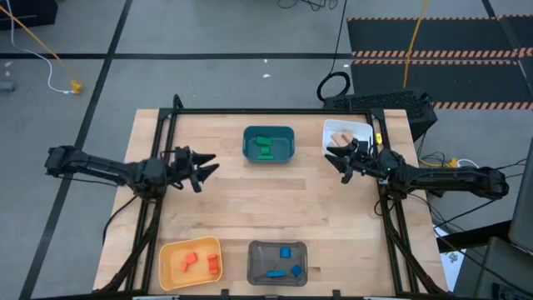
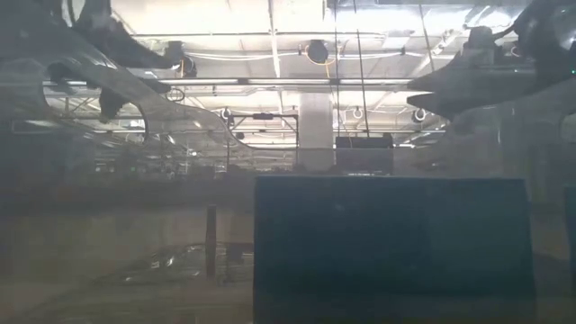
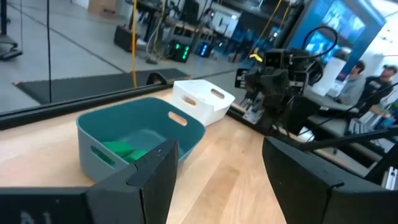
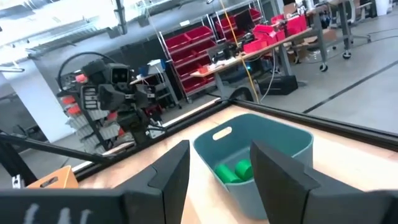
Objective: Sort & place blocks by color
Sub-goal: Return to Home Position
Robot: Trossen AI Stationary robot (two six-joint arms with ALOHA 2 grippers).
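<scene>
All the blocks I can see lie inside bins. Green blocks (image 1: 265, 147) are in the teal bin (image 1: 250, 143) at the far middle, and tan ones (image 1: 340, 137) in the white bin (image 1: 360, 130) at the far right. Red-orange ones (image 1: 200, 262) fill the yellow bin (image 1: 171, 271) at the near left, and blue ones (image 1: 286, 260) the grey bin (image 1: 258, 268) at the near middle. My left gripper (image 1: 210, 164) hovers open over the table's left part, pointing right. My right gripper (image 1: 335, 163) hovers open beside the white bin, pointing left. Neither holds anything.
Bare wood lies between the two grippers in the table's middle. A black frame (image 1: 266, 111) runs along the table's edges. In the low view a dark teal box-like shape fills the lower right-middle. People sit in the room beyond the table (image 3: 364, 74).
</scene>
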